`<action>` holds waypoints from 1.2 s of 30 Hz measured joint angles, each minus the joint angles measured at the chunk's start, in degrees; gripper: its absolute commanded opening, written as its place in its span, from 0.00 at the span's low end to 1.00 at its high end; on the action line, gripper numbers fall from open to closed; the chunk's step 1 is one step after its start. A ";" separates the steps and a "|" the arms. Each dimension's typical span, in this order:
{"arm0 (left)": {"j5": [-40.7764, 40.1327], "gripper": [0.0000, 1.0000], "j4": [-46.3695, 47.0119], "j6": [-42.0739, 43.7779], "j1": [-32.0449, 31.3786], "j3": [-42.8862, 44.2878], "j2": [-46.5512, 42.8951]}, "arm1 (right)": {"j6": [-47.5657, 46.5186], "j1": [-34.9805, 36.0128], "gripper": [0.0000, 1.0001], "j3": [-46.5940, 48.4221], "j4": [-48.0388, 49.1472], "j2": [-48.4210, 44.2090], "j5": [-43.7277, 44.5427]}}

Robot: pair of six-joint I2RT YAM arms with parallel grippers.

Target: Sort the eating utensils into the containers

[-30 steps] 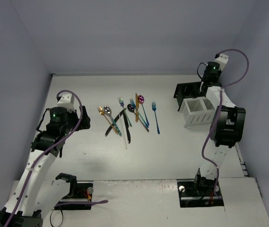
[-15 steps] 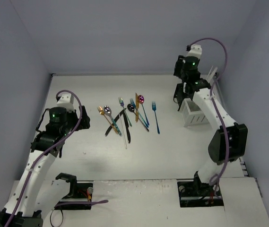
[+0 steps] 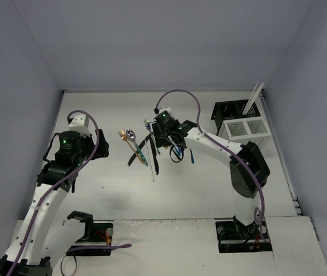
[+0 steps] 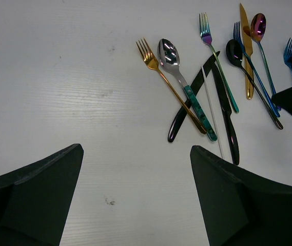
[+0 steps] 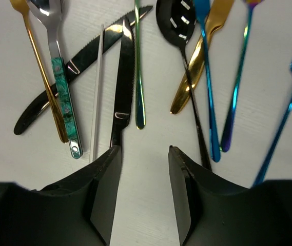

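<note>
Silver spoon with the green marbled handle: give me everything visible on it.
The silver spoon with green marbled handle lies flat on the white table, left in the cutlery cluster, bowl at the far end. Polished metal bowl; mottled teal-green handle. The handle crosses over a black serrated knife; a gold fork lies close alongside, contact unclear.

Count: forks (image 4: 148, 54) 4; spoons (image 4: 168, 53) 3; knives (image 4: 227, 118) 3 (2 black, 1 gold); white stick (image 4: 212, 115) lying flat, 1; caddies 2: black caddy (image 3: 227, 109), white caddy (image 3: 241, 127).
</note>
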 measured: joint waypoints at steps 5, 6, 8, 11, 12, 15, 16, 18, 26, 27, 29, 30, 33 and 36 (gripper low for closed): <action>0.00 0.83 0.00 0.00 0.04 0.00 -0.01 | 1.80 3.02 0.35 1.06 -0.94 5.94 -0.83; 0.00 0.83 0.00 0.00 0.04 0.00 -0.01 | 2.01 3.51 0.34 1.67 -1.07 6.93 -1.00; -0.02 0.83 -0.02 0.00 0.04 0.00 -0.04 | 2.37 4.31 0.33 3.46 -1.26 8.92 -1.30; -0.09 0.83 -0.01 0.00 0.04 0.00 -0.21 | 2.86 5.26 0.31 6.11 -0.99 11.39 -1.40; -0.15 0.83 0.00 0.00 0.04 0.00 -0.28 | 2.97 5.50 0.31 6.89 -0.98 12.11 -1.40; -0.19 0.83 0.00 0.00 0.04 0.00 -0.44 | 3.15 5.71 0.31 9.38 -0.80 14.48 -1.35; -0.19 0.83 0.00 0.00 0.04 0.00 -0.46 | 3.17 5.71 0.31 9.94 -0.70 15.20 -1.30; -0.19 0.83 0.00 0.00 0.04 0.00 -0.47 | 3.20 5.71 0.31 10.87 -0.67 16.49 -1.14; -0.17 0.83 0.00 0.00 0.04 0.00 -0.49 | 3.22 5.71 0.27 13.87 -0.52 21.69 -0.77; -0.17 0.83 0.00 0.00 0.04 0.00 -0.49 | 3.24 5.71 0.25 14.16 -0.46 22.24 -0.37; -0.17 0.83 0.00 0.00 0.04 0.00 -0.50 | 3.38 5.71 0.19 14.70 -0.11 22.39 -0.19; -0.17 0.83 0.00 0.00 0.04 0.00 -0.53 | 3.43 5.71 0.14 14.76 -0.09 22.47 -0.06; -0.17 0.83 -0.02 0.00 0.04 0.00 -0.70 | 3.37 5.71 0.03 14.77 -0.27 22.65 0.51; -0.17 0.83 -0.02 0.00 0.04 0.00 -0.84 | 3.55 5.71 0.00 14.77 -0.22 22.65 1.24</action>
